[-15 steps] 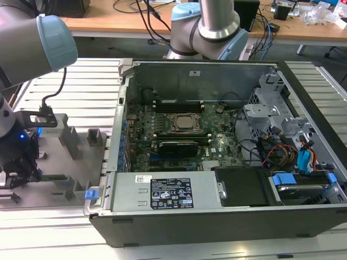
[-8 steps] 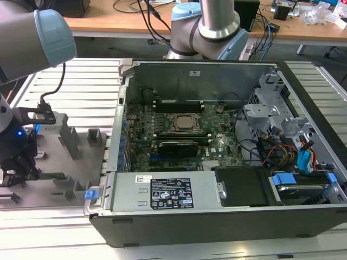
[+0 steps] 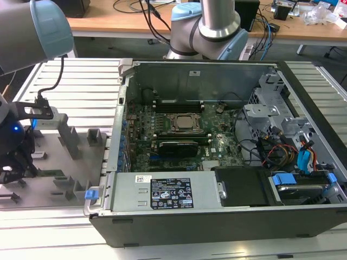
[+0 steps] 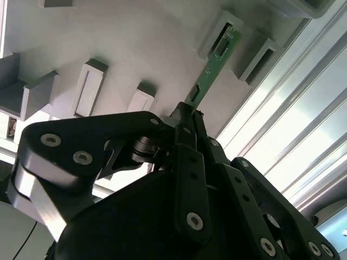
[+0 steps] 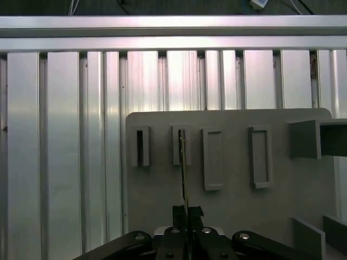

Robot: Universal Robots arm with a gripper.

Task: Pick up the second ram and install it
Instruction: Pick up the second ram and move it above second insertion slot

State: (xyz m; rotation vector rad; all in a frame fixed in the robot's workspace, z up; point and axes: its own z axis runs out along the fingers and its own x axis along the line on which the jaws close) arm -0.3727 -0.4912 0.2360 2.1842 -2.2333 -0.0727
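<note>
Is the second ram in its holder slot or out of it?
Out. The second ram has its far end above a holder slot; the gripper grips its near end.

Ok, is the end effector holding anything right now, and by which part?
Yes. The end effector is shut on the green RAM stick, pinching it at its near end; the stick's far end is above a grey holder slot.

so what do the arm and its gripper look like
The arm is silver-grey tubing with pale blue joint caps and a black cable near the wrist. The gripper is black, with linked bars, silver screw heads and slim jaws.
</note>
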